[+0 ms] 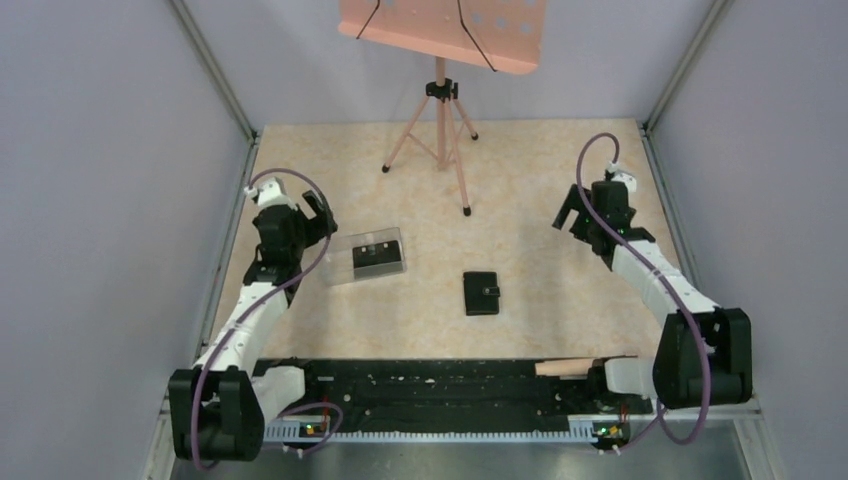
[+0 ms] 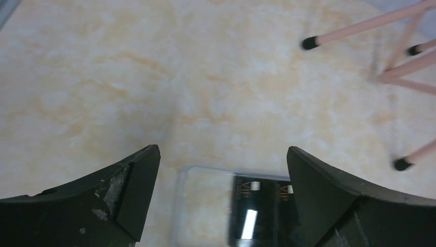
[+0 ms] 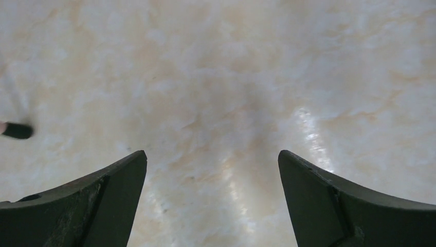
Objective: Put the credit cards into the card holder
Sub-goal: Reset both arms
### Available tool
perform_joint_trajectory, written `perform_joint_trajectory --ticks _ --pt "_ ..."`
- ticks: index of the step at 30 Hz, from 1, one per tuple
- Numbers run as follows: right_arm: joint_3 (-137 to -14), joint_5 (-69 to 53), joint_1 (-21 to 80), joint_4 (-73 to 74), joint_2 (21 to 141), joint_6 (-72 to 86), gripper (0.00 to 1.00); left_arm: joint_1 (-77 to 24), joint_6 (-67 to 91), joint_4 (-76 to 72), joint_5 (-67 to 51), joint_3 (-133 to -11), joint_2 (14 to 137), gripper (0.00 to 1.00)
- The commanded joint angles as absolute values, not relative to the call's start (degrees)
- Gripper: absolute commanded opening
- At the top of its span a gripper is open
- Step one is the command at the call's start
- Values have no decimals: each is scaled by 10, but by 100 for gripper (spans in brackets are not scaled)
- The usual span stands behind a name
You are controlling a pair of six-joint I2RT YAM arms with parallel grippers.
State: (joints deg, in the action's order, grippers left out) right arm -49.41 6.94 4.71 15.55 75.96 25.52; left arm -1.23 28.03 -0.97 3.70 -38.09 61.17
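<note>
The left gripper [image 1: 318, 212] hangs over the left side of the desk [image 1: 540, 200], jaws spread wide with nothing between them; just to its right, a little nearer, lies a clear box [image 1: 340, 262]; the black cards [image 1: 378, 259] lie inside it, toward its right half. In the left wrist view the gripper [image 2: 221, 154] stands clear of the box [image 2: 203, 206], and the cards [image 2: 259, 211] show pale marks. The right gripper [image 1: 572, 213] hangs over the right side of the desk, jaws just as wide and empty; its wrist view has bare desk between them [image 3: 212, 154]. The card holder [image 1: 481, 293] lies shut on the desk between the arms, right of the box and nearer, well apart from both grippers. A pink tripod [image 1: 437, 130] stands at the far middle; one black foot [image 3: 17, 130] shows at the left edge of the right wrist view.
</note>
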Motion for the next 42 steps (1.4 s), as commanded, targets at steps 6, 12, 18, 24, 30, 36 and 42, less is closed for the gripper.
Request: perform_joint_trajectory --ticks 6,12,18,24,30,36,42 --pt "-251 263 45 -243 675 127 99 -12 93 -200 112 -241 632 99" --pt "-186 251 44 -418 747 81 99 -12 33 -379 115 -189 699 99" --pt "-159 271 33 -577 806 71 99 -5 22 -421 86 -221 756 99" --pt "-147 226 31 -591 805 57 99 22 12 -523 40 -213 826 99" --pt "-133 201 32 -610 803 47 99 23 13 -513 40 -212 820 99" --pt "-81 46 36 -739 829 -33 99 23 16 -507 45 -214 819 99" --pt "-104 94 34 -695 831 -7 99 23 16 -503 43 -214 818 99"
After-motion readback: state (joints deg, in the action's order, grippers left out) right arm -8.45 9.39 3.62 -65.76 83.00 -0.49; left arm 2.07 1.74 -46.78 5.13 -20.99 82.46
